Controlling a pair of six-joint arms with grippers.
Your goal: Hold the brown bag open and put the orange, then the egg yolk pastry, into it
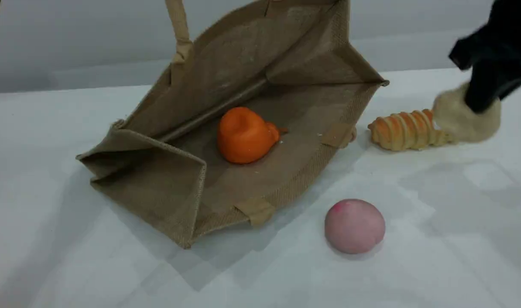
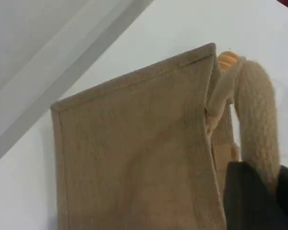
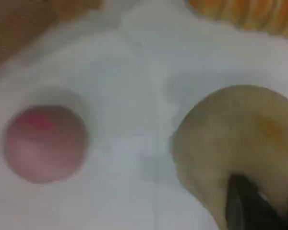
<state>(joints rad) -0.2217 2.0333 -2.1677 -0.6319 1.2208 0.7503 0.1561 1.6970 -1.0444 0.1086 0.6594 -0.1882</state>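
The brown bag [image 1: 260, 77] lies on the table with its mouth gaping toward the camera, and its upper side is held up by one rope handle [image 1: 180, 30]. Inside on the bag's lower wall rests the orange [image 1: 243, 134]. In the left wrist view my left gripper [image 2: 264, 191] is shut on the beige handle [image 2: 252, 110] above the bag's wall [image 2: 134, 158]. It is out of the scene view. At the far right my right gripper [image 1: 478, 102] is shut on the egg yolk pastry [image 1: 461, 119]. The right wrist view shows the pastry [image 3: 230, 139] at the gripper [image 3: 249, 206].
A ridged golden bread roll [image 1: 403, 130] lies between the bag and the pastry, clear of the pastry. A pale pink ball [image 1: 354, 226] sits in front of the bag's mouth, also seen as the pink ball [image 3: 43, 143] in the right wrist view. The white table [image 1: 457, 235] runs to a grey wall behind.
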